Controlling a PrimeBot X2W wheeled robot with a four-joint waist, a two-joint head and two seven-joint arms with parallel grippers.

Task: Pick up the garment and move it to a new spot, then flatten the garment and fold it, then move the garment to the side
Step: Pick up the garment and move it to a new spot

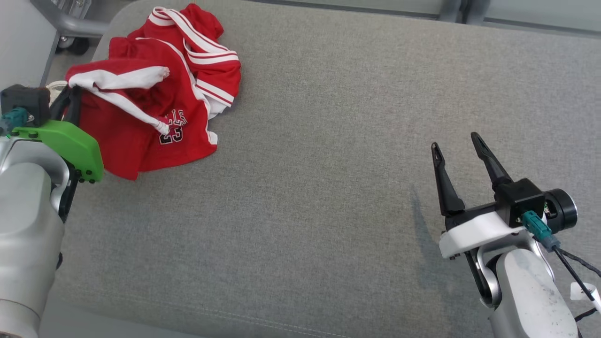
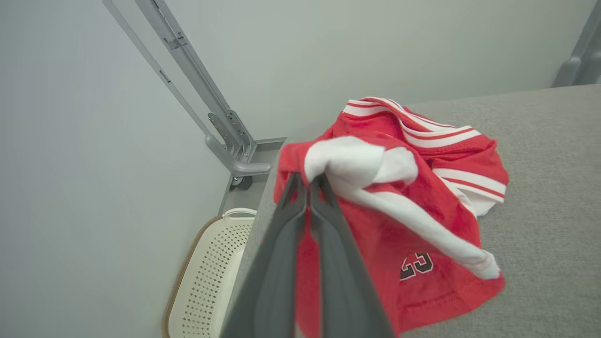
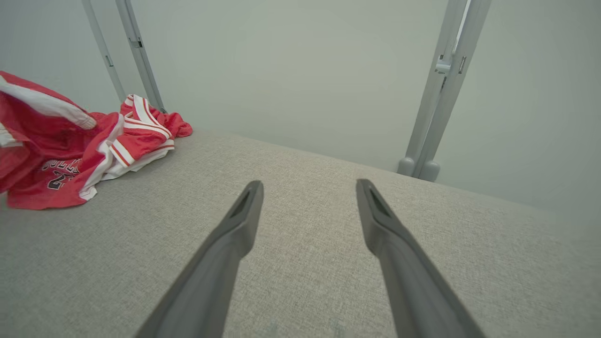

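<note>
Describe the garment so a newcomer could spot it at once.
Look at the grey cushion, far left corner. The crumpled jersey lies there, pinched by the left gripper. It is red, white-striped, numbered 23.

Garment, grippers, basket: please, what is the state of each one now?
garment: crumpled, unfolded, lying on the grey surface.
left gripper: shut on the garment's white trim.
right gripper: open, empty, apart from the garment.
basket: upright on the floor, beside the grey surface.
</note>
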